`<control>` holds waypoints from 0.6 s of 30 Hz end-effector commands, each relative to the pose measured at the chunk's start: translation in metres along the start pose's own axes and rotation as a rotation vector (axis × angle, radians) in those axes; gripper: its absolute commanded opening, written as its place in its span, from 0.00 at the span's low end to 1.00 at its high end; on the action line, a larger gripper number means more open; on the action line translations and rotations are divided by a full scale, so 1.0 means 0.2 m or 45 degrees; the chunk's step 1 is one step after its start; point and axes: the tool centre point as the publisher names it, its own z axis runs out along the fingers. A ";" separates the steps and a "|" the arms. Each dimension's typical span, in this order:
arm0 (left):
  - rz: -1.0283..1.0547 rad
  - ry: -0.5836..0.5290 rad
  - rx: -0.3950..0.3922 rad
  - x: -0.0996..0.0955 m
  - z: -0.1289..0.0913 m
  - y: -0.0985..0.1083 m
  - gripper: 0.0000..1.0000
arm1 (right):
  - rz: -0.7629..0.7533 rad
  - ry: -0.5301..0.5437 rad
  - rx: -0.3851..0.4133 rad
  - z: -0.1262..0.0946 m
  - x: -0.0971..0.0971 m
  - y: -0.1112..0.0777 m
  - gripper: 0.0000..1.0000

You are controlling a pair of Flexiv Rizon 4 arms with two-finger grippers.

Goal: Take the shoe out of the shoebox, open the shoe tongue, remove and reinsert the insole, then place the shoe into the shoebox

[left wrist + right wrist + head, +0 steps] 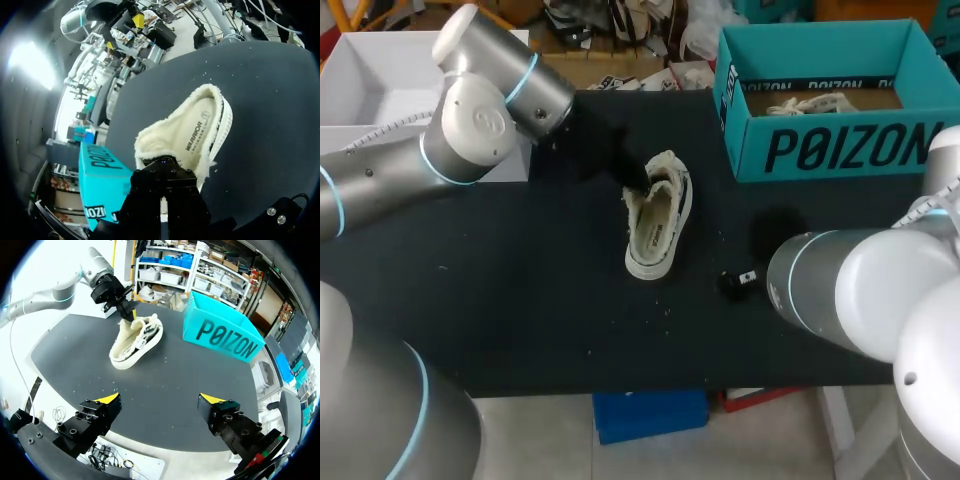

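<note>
A cream low shoe (658, 225) with fleece lining lies on the black table (520, 290), its insole showing inside. My left gripper (635, 181) is at the shoe's far end, shut on the tongue and holding it up; its yellow tips show in the right wrist view (133, 315). Seen from the left wrist, the shoe (192, 135) lies just ahead of the gripper's black body, which hides the tips. My right gripper (160, 399) hangs open and empty over the table's near side, well short of the shoe (135, 340). The teal shoebox (830, 148) stands open at the back right.
Inside the shoebox (222, 337) lie brown paper and something pale with laces (815, 100). A white bin (375, 85) stands at the back left behind my left arm. Bare tabletop lies between the shoe and the front edge.
</note>
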 end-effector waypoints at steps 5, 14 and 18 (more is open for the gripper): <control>-0.007 -0.003 -0.022 0.08 -0.07 -0.07 0.00 | 0.002 -0.007 -0.001 0.01 0.01 0.00 1.00; 0.085 0.002 -0.153 -0.09 -0.23 0.02 0.00 | 0.002 -0.007 -0.001 0.01 0.01 0.00 1.00; 0.099 0.028 -0.156 -0.14 -0.16 0.08 0.00 | 0.002 -0.007 -0.001 0.01 0.01 0.00 1.00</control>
